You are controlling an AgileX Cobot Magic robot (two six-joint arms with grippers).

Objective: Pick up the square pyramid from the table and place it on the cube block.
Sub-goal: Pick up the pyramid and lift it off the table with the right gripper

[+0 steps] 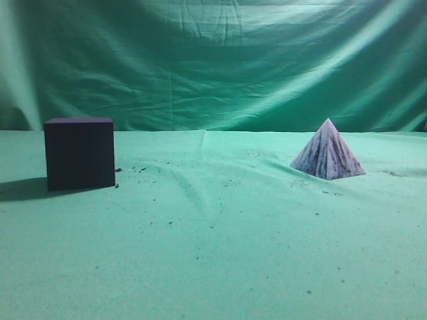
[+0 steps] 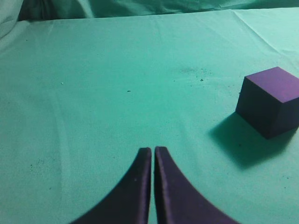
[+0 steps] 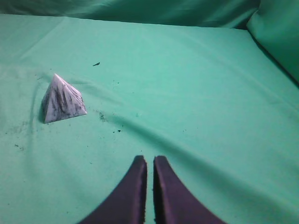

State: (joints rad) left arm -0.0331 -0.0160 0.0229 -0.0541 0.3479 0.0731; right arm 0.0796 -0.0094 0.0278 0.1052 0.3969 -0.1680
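Wrinkled speckled green table (image 1: 213, 267), cube block (image 1: 79, 153) left, square pyramid (image 1: 327, 151) right, left gripper (image 2: 153, 150) and right gripper (image 3: 149, 158) closed, empty

Marbled pyramid (image 1: 327, 153) upright, well apart from dark cube (image 1: 80, 153)

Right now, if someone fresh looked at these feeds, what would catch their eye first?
The dark cube block standing on the left of the green table, and the marbled square pyramid upright far off on the right, well apart from it. Next, in the wrist views, the left gripper and right gripper, both shut and empty, each short of its nearby object.
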